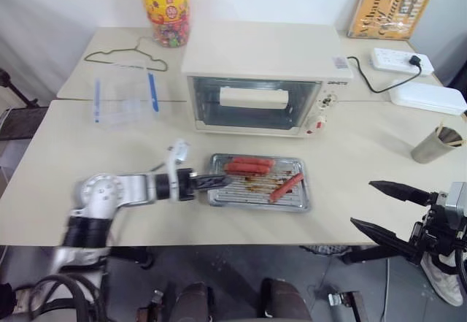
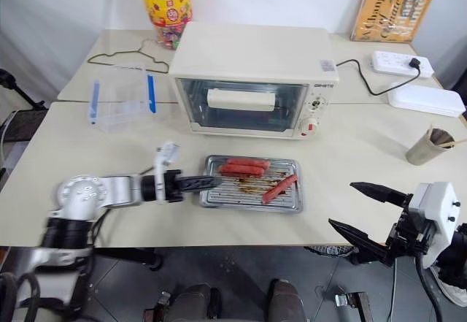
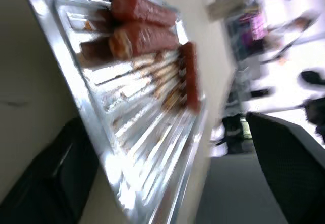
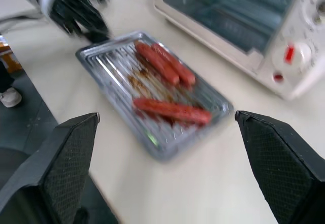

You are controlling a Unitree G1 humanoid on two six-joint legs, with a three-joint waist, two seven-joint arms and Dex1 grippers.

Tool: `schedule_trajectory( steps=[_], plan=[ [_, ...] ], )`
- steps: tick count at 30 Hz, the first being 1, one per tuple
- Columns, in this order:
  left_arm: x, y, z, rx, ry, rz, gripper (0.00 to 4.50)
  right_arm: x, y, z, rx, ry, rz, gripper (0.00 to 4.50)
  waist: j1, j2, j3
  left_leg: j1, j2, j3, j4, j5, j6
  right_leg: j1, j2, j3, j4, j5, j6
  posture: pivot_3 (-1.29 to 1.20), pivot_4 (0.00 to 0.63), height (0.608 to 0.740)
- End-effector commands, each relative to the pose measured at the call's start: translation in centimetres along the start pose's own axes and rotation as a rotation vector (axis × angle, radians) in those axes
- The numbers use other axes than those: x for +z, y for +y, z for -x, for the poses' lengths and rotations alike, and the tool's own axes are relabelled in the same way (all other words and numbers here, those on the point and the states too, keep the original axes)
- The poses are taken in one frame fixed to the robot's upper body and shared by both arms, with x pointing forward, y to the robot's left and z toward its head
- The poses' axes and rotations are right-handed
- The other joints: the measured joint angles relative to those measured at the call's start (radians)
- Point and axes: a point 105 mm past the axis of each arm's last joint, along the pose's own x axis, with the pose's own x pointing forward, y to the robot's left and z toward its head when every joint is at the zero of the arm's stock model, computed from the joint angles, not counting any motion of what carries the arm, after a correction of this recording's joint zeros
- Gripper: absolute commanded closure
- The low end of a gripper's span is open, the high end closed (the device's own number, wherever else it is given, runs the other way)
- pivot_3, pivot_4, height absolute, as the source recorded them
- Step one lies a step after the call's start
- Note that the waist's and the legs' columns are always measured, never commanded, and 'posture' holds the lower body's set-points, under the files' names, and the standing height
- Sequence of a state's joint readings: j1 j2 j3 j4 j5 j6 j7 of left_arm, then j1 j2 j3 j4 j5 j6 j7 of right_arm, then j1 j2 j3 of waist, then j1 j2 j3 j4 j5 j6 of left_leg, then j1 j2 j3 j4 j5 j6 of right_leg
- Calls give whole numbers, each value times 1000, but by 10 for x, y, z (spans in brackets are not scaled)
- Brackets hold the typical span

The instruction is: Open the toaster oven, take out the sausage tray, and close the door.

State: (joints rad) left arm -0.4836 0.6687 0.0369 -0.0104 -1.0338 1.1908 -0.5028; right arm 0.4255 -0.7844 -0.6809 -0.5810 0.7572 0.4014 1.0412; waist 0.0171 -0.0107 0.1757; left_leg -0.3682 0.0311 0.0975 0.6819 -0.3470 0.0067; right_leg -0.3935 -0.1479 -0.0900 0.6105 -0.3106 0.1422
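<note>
The cream-white toaster oven [image 1: 266, 52] stands at the back middle of the table, and its glass door [image 1: 211, 104] is shut. In front of it the silver sausage tray [image 1: 292, 199] rests flat on the table with three sausages [image 1: 249, 165] on it. My left gripper [image 1: 217, 180] is at the tray's left rim. In the left wrist view its fingers [image 3: 45, 183] stand wide apart and open, with the rim between them. My right gripper [image 1: 363, 204] hangs open and empty off the table's front right edge, pointing toward the tray [image 4: 152, 82].
A clear plastic box with blue latches [image 1: 124, 100] sits left of the oven. Behind it are a wire hanger [image 1: 128, 55] and a candy jar [image 1: 164, 8]. At the right are a book [image 1: 389, 9], a power strip [image 1: 400, 60], a white case [image 1: 427, 96] and a cup [image 1: 436, 145].
</note>
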Motion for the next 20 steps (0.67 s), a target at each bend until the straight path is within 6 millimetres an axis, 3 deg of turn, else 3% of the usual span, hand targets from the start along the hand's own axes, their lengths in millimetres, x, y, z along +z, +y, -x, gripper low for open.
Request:
schedule_trajectory(
  steps=[1, 4, 7, 11, 17, 20],
  plan=[
    [11, -10, 23, -58, -89, -320, 15, 0, -5, 1, -17, 2, 60, 0, 1, 1, 0, 0, 0, 1, 0, 0, 0, 0, 0, 0, 0, 0, 0, 0, 150, 740],
    [20, 1, 55, -14, -153, -561, 15, -7, -12, -1, -34, 0, 96, 0, 7, 1, 0, -1, 0, 4, 1, -1, -1, 0, 0, 0, -4, 0, 0, 0, 150, 740],
    [23, 4, 71, 0, -192, -713, 15, -5, -9, -3, 28, -36, 19, 0, 13, 1, 1, -2, 0, 5, 1, -1, -1, 0, -2, -1, -6, 0, 0, 0, 150, 740],
    [11, 4, 107, -6, -121, -1054, 15, 16, -6, -14, 130, -138, 124, 0, -1, 2, 1, -2, 0, 2, 1, -2, 1, -1, -2, -1, -3, 1, 0, 0, 150, 740],
    [3, 5, 116, 45, -141, -1046, 15, 17, -7, -17, 166, -145, 163, 0, 4, 2, 2, -2, 1, 5, 0, -4, 4, -1, -3, -1, -4, 2, 0, 0, 150, 740],
    [9, 4, 117, 61, -181, -1044, 15, 19, -5, -21, 178, -148, 161, 0, 9, 2, 2, -2, 1, 4, 2, -4, 4, 0, -3, -1, -4, 2, 1, 0, 150, 740]
  ],
)
